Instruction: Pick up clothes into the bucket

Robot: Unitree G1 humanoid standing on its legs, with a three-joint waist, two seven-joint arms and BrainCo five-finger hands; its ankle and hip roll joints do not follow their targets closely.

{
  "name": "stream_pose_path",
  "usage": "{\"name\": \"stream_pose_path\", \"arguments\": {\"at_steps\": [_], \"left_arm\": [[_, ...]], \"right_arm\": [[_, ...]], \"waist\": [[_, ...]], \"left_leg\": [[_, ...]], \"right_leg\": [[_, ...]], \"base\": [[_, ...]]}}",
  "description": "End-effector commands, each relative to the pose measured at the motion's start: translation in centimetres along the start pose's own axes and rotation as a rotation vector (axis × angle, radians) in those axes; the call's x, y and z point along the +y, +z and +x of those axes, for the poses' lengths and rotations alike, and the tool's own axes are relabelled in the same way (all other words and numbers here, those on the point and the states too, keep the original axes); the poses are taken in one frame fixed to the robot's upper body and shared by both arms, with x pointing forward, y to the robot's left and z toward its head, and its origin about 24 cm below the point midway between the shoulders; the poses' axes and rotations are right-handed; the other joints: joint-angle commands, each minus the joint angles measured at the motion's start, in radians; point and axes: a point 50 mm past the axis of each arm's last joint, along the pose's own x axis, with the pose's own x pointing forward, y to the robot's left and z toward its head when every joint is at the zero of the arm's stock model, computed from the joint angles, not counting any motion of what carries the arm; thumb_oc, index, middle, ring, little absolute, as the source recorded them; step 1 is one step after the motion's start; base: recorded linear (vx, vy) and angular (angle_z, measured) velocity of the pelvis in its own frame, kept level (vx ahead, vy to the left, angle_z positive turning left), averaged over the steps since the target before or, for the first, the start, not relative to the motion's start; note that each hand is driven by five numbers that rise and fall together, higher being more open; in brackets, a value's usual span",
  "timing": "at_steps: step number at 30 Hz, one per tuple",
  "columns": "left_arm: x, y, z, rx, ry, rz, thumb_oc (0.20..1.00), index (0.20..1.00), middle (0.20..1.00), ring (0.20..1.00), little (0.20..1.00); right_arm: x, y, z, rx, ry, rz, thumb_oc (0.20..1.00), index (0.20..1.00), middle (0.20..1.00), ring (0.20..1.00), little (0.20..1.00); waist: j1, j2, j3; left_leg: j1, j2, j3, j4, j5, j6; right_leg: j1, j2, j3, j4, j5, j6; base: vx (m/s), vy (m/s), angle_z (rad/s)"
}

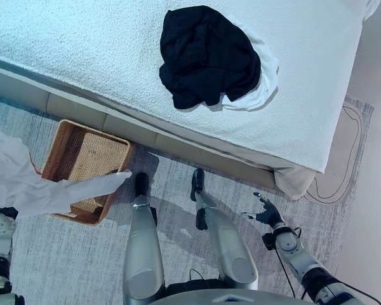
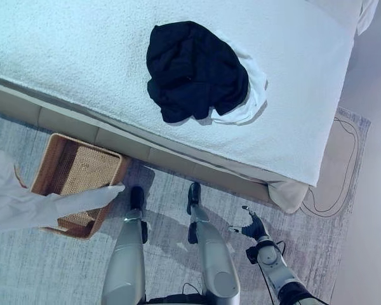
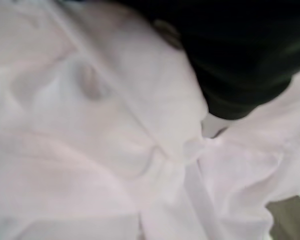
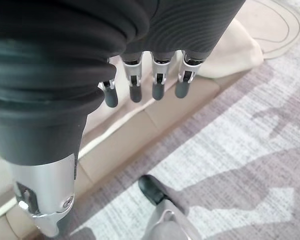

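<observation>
White garment [image 1: 32, 184] is up in the air at nine o'clock in the head views, hanging from the robot's left arm. One long sleeve trails out toward the centre, its end reaching across the wicker basket [image 1: 63, 143] and past its right rim. The basket sits on the grey rug [image 1: 70, 260] at about eight o'clock, tight against the base of the bed [image 1: 82, 44]. In the left wrist view pale cloth lies bunched right over the hand with a dark patch behind it, so I cannot tell how the left fingers sit, though the garment plainly hangs from that arm.

Over at four o'clock, the right hand [image 1: 267, 213] hovers high above the rug near the bed's corner. Its own wrist view shows the fingers [image 4: 158, 87] straight and relaxed, holding nothing at all.

Up at twelve o'clock, on the white bedspread, a black garment [image 1: 206, 54] lies in a crumpled heap on top of a second white garment [image 1: 263, 82], which peeks out at its right edge.

Progress check: by my reading this is early going. The basket's woven floor looks bare apart from that sleeve. The lifted white piece is on its way but not yet dropped in, and the two pieces on the bed are untouched.
</observation>
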Motion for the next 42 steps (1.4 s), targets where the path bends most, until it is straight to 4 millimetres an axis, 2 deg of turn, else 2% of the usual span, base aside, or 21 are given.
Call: {"name": "stream_pose_path", "arguments": {"at_steps": [1,7,11,24,28,36,40,42], "left_arm": [[3.5,-0.3,1.6,0.01,0.14,0.007,0.2,0.2,0.2,0.2,0.2],[3.7,-0.1,1.9,0.009,0.147,0.012,0.2,0.2,0.2,0.2,0.2],[4.5,0.4,2.4,-0.004,0.172,0.021,0.2,0.2,0.2,0.2,0.2],[6.9,2.5,3.8,-0.073,0.284,-0.018,0.2,0.2,0.2,0.2,0.2],[6.7,2.8,3.8,-0.081,0.279,-0.038,0.2,0.2,0.2,0.2,0.2],[6.4,2.1,3.5,-0.06,0.264,-0.066,0.2,0.2,0.2,0.2,0.2],[5.6,2.3,3.3,-0.066,0.221,-0.09,0.2,0.2,0.2,0.2,0.2],[4.5,2.3,3.0,-0.072,0.162,-0.076,0.2,0.2,0.2,0.2,0.2]], "right_arm": [[-1.7,0.0,0.3,-0.009,-0.063,0.001,1.0,1.0,1.0,1.0,1.0],[-1.7,-0.2,0.3,0.007,-0.075,0.008,1.0,1.0,1.0,1.0,1.0],[-2.2,-0.4,0.3,0.015,-0.099,0.014,1.0,1.0,1.0,1.0,1.0],[-2.6,-1.4,0.2,0.064,-0.115,0.008,1.0,1.0,1.0,1.0,1.0],[-2.7,-1.7,0.2,0.084,-0.12,0.003,1.0,1.0,1.0,1.0,1.0],[-3.1,-2.5,-0.1,0.117,-0.133,-0.009,1.0,1.0,1.0,1.0,1.0],[-3.5,-2.6,-0.1,0.125,-0.142,-0.014,1.0,1.0,1.0,1.0,1.0],[-3.6,-2.7,-0.1,0.131,-0.148,-0.013,1.0,1.0,1.0,1.0,1.0]], "waist": [[0.017,0.002,0.01],[0.032,0.02,0.01],[0.046,0.039,0.01],[0.053,0.095,0.01],[0.051,0.105,0.008],[0.042,0.118,-0.007],[0.033,0.12,-0.006],[0.026,0.117,-0.004]], "left_leg": [[0.012,-0.058,-0.021,0.023,-0.015,0.048],[0.044,-0.059,-0.04,-0.042,0.016,0.039],[0.079,-0.064,-0.059,-0.086,0.036,0.034],[0.121,-0.086,-0.07,-0.068,0.019,0.04],[0.134,-0.089,-0.071,-0.075,0.021,0.038],[0.15,-0.091,-0.058,-0.072,0.014,0.039],[0.147,-0.091,-0.055,-0.059,0.01,0.04],[0.145,-0.088,-0.052,-0.058,0.011,0.04]], "right_leg": [[0.041,-0.074,-0.026,0.086,-0.092,0.083],[0.056,-0.085,-0.059,0.085,-0.098,0.084],[0.08,-0.096,-0.083,0.088,-0.105,0.087],[0.126,-0.121,-0.09,0.118,-0.131,0.088],[0.142,-0.123,-0.093,0.11,-0.131,0.088],[0.15,-0.124,-0.079,0.111,-0.134,0.088],[0.144,-0.123,-0.072,0.12,-0.137,0.085],[0.141,-0.119,-0.07,0.117,-0.134,0.084]], "base": [[0.02,-0.024,0.05],[0.02,-0.019,0.16],[0.03,-0.024,0.08],[0.01,0.01,0.08],[0.0,0.0,0.0],[0.0,0.0,0.0],[-0.01,0.001,-0.01],[-0.02,0.006,-0.07]]}}
